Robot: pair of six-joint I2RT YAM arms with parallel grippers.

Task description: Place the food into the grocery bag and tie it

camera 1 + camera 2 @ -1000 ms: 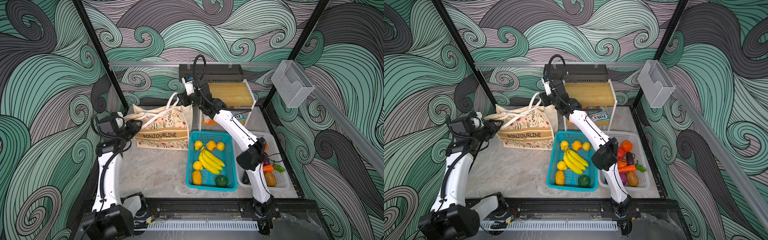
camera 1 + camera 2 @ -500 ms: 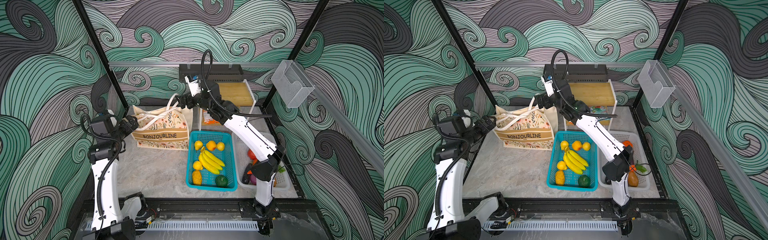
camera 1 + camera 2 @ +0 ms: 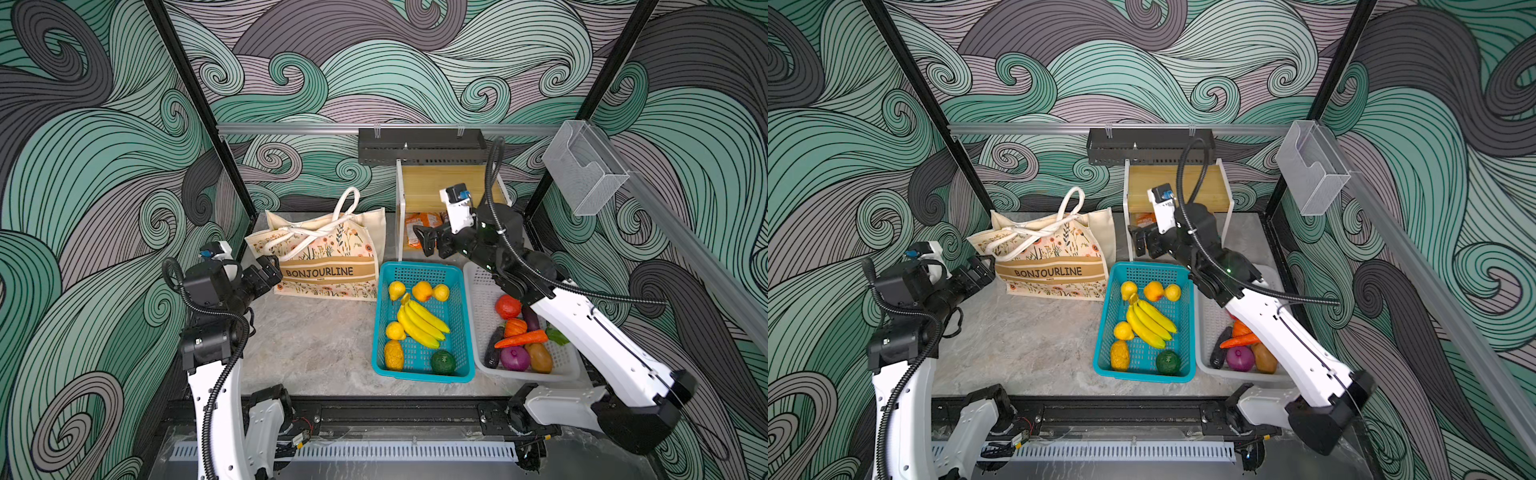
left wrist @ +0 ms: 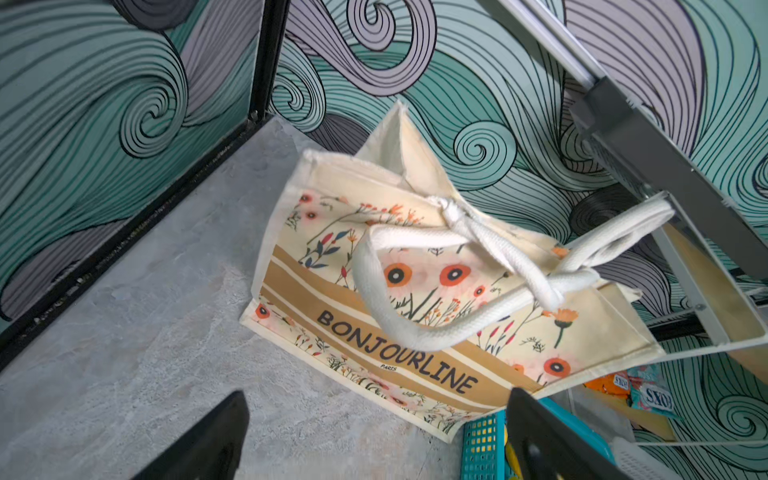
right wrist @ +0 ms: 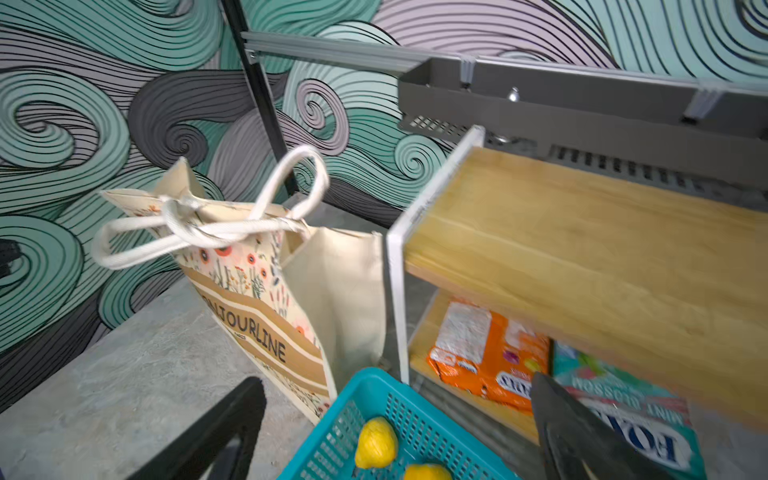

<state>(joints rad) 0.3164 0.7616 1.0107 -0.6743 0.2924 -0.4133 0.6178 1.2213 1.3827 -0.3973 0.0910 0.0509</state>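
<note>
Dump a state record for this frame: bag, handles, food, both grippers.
bag: cream floral canvas tote marked BONJOURLINE, upright on table
handles: cream strap handles, knotted together above its mouth
left gripper: open, empty, beside the tote
right gripper: open, empty, by the wooden shelf
fruit: yellow bananas in teal plastic basket
vegetables: orange carrot in white plastic basket
packets: orange snack packet on the shelf's lower level

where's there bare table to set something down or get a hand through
The widest bare patch is the marble table in front of the grocery bag, between the left gripper and the teal basket. The right side is crowded: teal basket, white basket and shelf stand close together, with the open right gripper by the shelf.
</note>
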